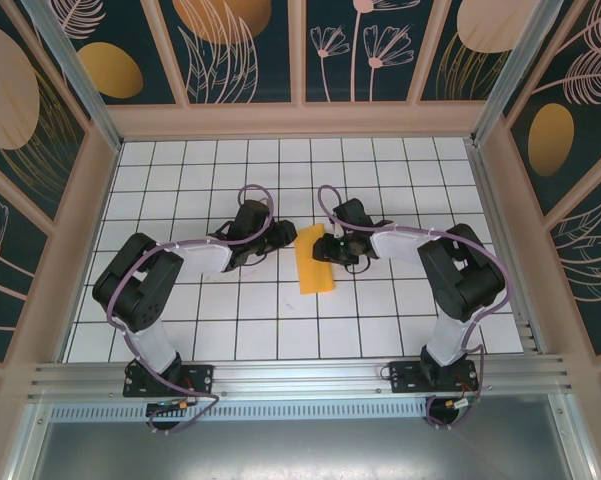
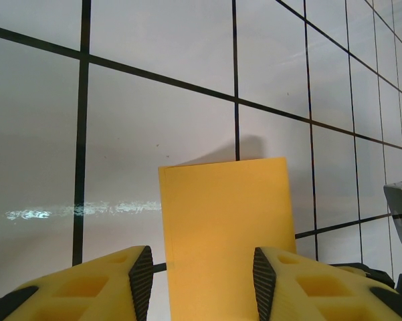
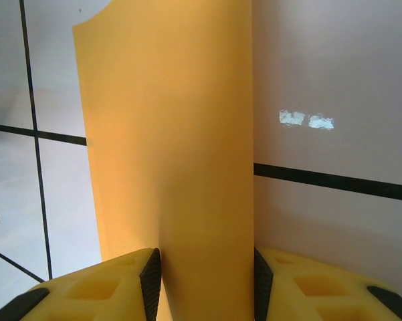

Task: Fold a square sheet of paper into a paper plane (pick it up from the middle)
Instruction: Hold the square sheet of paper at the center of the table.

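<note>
Left claw [image 2: 203,271]: stands spread, straddles the near part of the sheet of paper [image 2: 224,214], a strip of bare counter [image 2: 154,114] showing on one side between paper and claw. Right claw [image 3: 207,267]: likewise parted, reaches in from the opposite side, orange-yellow paper filling the gap between its tips. Lies as a folded rectangle on the white gridded counter, between both claws, around the middle of the grid.

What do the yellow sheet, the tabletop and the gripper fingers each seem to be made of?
Sheet: probably paper, matte; thin, with a curling corner.
Tabletop: glossy white with black grid lines, perhaps tile or laminate; it mirrors lights.
Left gripper fingers: yellow moulded plastic, apparently, with dark, maybe rubber, pads.
</note>
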